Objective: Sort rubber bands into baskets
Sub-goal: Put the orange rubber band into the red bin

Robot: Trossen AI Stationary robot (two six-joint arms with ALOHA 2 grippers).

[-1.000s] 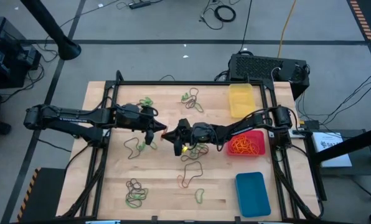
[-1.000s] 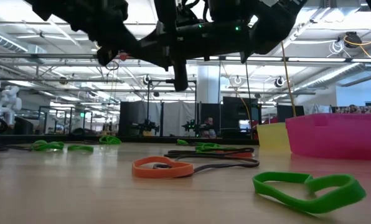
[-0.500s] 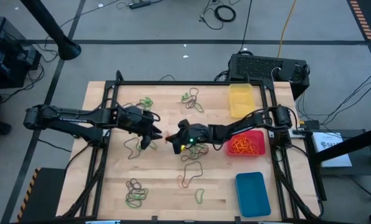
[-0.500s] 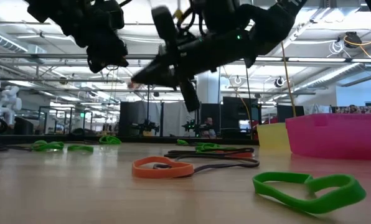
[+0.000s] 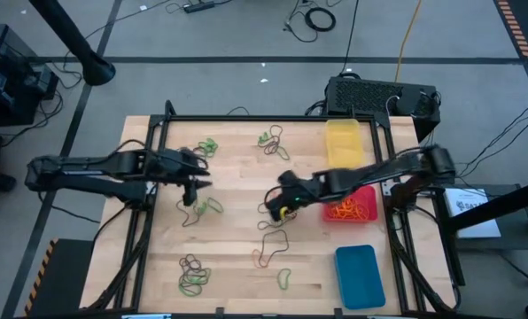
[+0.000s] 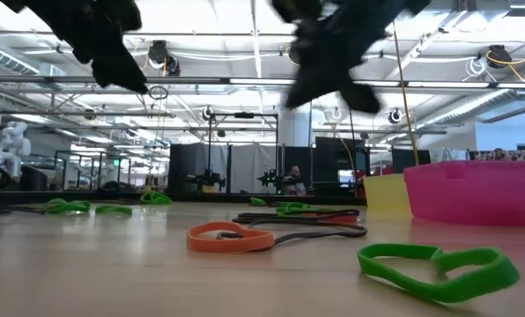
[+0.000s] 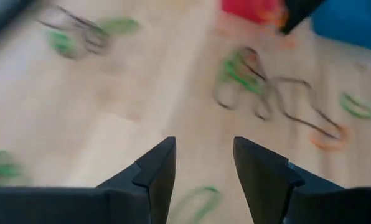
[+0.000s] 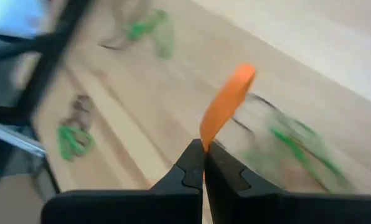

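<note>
The right tool [image 8: 203, 163] pinches a thin floppy orange rubber band [image 8: 226, 104] above mid-bench, left of the red plastic basket [image 5: 366, 196]. The left tool [image 7: 204, 168] hangs parted, empty, over pale wood.

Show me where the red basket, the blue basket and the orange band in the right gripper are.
red basket [image 5: 367, 193]: high view, on its right rim.
blue basket [image 5: 360, 275]: high view, on its bare floor.
orange rubber band [image 8: 228, 101]: right wrist view, mid-length of the strip sticking out from the shut fingers.
</note>
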